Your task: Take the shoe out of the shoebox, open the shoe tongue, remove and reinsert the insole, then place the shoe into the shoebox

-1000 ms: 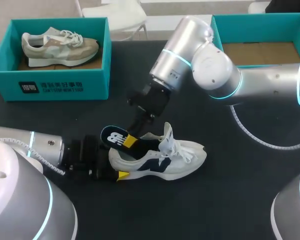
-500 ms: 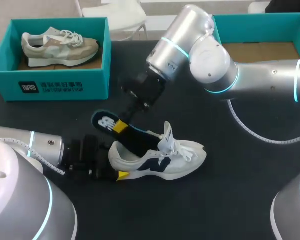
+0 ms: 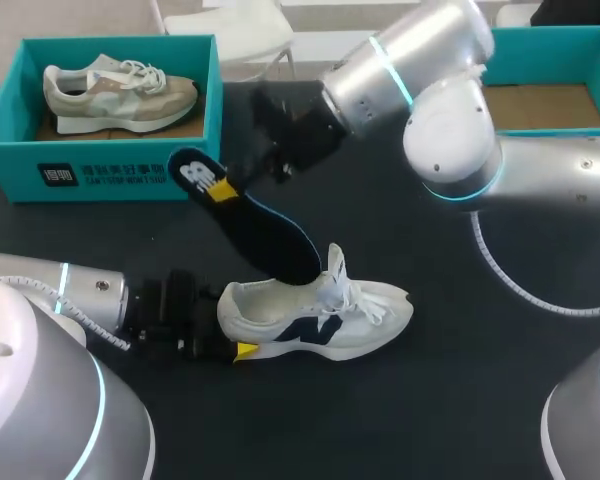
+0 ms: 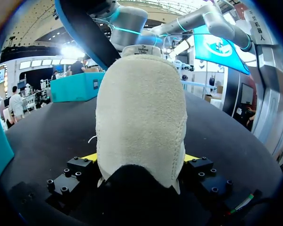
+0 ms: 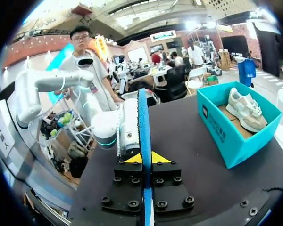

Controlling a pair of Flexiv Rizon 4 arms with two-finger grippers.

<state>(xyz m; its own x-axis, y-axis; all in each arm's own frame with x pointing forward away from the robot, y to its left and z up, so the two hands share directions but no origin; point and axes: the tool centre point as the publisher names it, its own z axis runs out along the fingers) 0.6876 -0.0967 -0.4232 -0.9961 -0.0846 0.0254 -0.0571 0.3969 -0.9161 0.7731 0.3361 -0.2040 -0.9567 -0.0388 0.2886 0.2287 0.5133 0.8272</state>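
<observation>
A white and navy shoe lies on its sole on the black table. My left gripper is shut on its heel, and in the left wrist view the beige heel fills the gap of that gripper with a yellow tip on each side. My right gripper is shut on the heel end of the dark blue insole, which slants up out of the shoe with its toe end still at the opening. The right wrist view shows the insole edge-on in that gripper.
A teal shoebox at the back left holds a beige shoe; both box and shoe also show in the right wrist view. A second teal box with a cardboard floor stands at the back right, behind my right arm.
My right gripper has risen and moved back and left, drawing the insole most of the way out of the shoe. My left gripper and the shoe have stayed put.
</observation>
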